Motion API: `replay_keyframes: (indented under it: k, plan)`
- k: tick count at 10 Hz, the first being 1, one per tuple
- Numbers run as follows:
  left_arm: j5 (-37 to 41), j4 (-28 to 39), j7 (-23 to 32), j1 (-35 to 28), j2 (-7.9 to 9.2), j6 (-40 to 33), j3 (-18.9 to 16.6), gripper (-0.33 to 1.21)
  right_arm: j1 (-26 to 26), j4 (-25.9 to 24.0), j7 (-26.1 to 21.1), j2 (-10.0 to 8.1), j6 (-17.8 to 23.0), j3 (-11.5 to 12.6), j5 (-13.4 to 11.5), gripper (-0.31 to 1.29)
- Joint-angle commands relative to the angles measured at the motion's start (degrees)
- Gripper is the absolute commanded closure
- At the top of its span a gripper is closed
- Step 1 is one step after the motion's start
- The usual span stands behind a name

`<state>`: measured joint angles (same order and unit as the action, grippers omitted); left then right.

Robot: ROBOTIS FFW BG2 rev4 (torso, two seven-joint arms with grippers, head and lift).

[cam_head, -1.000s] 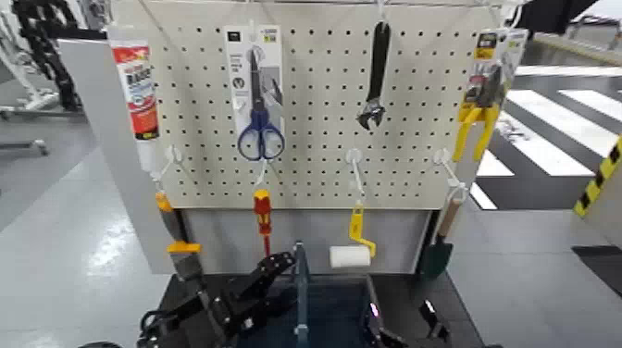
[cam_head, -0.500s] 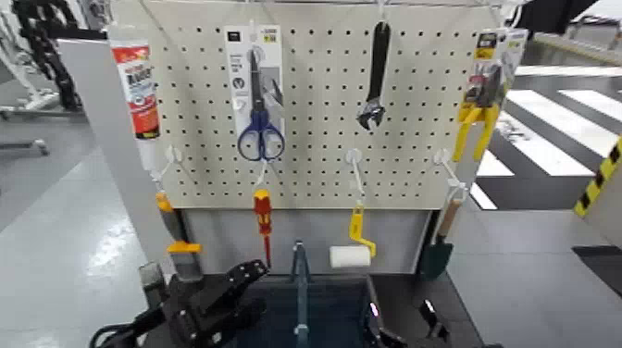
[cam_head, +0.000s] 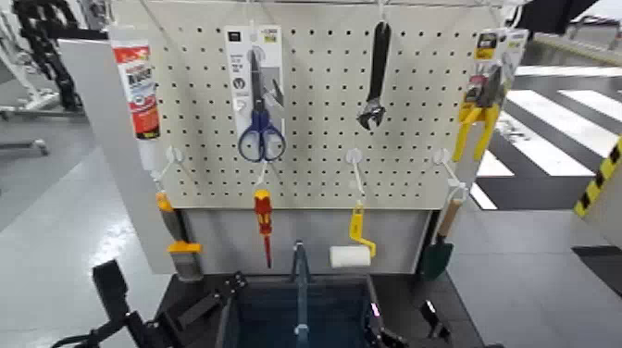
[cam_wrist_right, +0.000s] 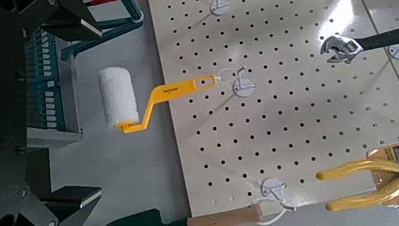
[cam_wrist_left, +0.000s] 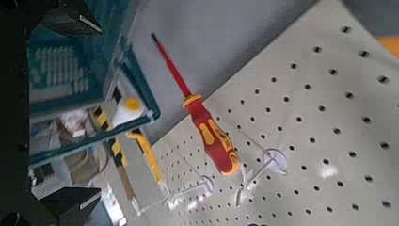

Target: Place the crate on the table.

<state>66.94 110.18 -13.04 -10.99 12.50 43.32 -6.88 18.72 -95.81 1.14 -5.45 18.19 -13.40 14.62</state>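
The dark blue-grey crate with its upright middle bar sits on the black table at the bottom centre of the head view, below the pegboard. My left gripper is open and empty just off the crate's left wall. In the left wrist view its fingers stand wide apart, with the crate close by. My right gripper is at the crate's right wall. In the right wrist view it is open beside the crate.
The pegboard holds scissors, a wrench, yellow pliers, a sealant tube, a red screwdriver and a small paint roller, which hang just behind the crate. Grey floor lies on both sides.
My left arm has drawn back to the left, off the crate's left rim. The crate and the right gripper have stayed where they were.
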Motion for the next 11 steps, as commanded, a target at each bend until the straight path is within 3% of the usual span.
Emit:
replay_keyframes:
  k: [1,3,8,11]
  plan:
    - [-19.9,2.9,-1.0,-4.1,-1.25,-15.9,3.1,0.10,0.1,-0.2,0.0,0.00,0.0,0.1,0.0,0.14]
    - [-32.8,3.5,-0.7,-7.4,-3.53,-25.4,4.3,0.10,0.2,-0.3,0.0,0.00,0.0,0.2,-0.1,0.14]
    - [-55.8,2.8,4.6,-13.4,-8.63,-42.3,5.0,0.11,0.4,-0.4,0.0,0.00,0.2,0.4,-0.2,0.14]
    - [-59.0,1.8,10.1,-14.7,-7.40,-47.4,7.8,0.11,0.4,-0.4,0.0,0.00,0.2,0.4,-0.2,0.14]
